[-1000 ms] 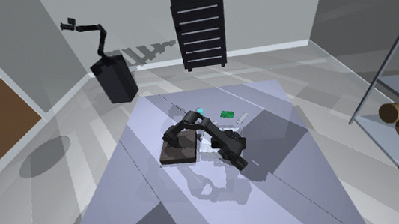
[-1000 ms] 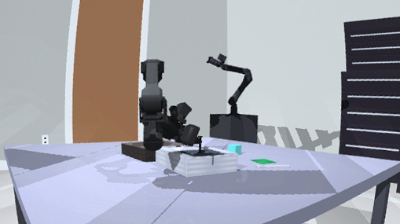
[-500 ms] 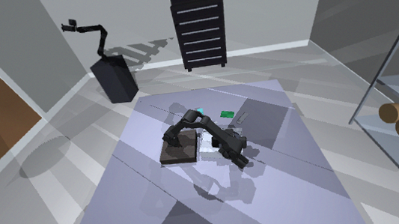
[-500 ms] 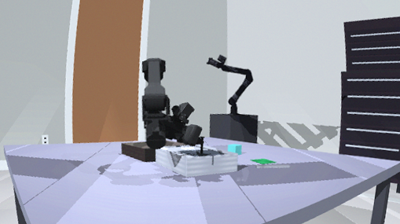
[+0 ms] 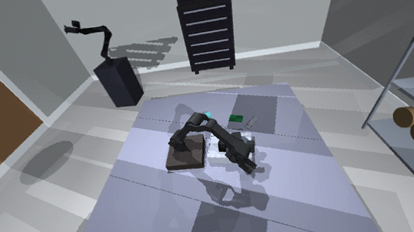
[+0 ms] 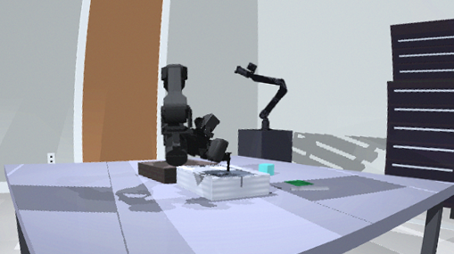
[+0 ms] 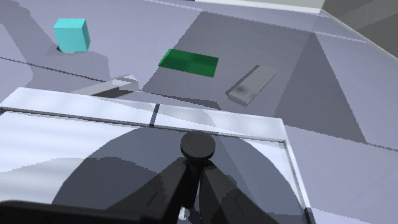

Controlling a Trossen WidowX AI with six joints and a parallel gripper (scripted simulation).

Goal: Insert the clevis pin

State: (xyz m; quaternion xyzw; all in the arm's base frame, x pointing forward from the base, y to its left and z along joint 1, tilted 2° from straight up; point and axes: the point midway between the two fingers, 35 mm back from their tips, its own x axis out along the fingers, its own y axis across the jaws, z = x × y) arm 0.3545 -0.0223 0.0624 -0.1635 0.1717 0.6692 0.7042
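Note:
The steel tray (image 5: 215, 155) (image 6: 254, 186) (image 7: 225, 119) stands on the table. The wide grey disc (image 6: 212, 173) (image 7: 245, 157) lies inside its rim, partly in shadow. My gripper (image 7: 193, 166) is shut on the clevis pin (image 7: 198, 145) (image 6: 228, 165), just above the disc. The pin's round head is up, above the fingertips, and in the exterior view the pin looks about upright. A dark part of the shank shows between the fingers. A small bright spot shows below them; I cannot tell if it is a hole. The pin's tip is hidden. The arm hides the fingertips in the top view.
Beyond the tray are a cyan block (image 5: 208, 114) (image 6: 266, 168) (image 7: 72, 35), a green plate (image 5: 235, 118) (image 6: 298, 183) (image 7: 190, 62) and a grey bar (image 5: 251, 122) (image 7: 252, 84). A pale bar (image 7: 115, 85) lies close behind the tray's rim. The brown arm base (image 5: 185, 163) is beside the tray.

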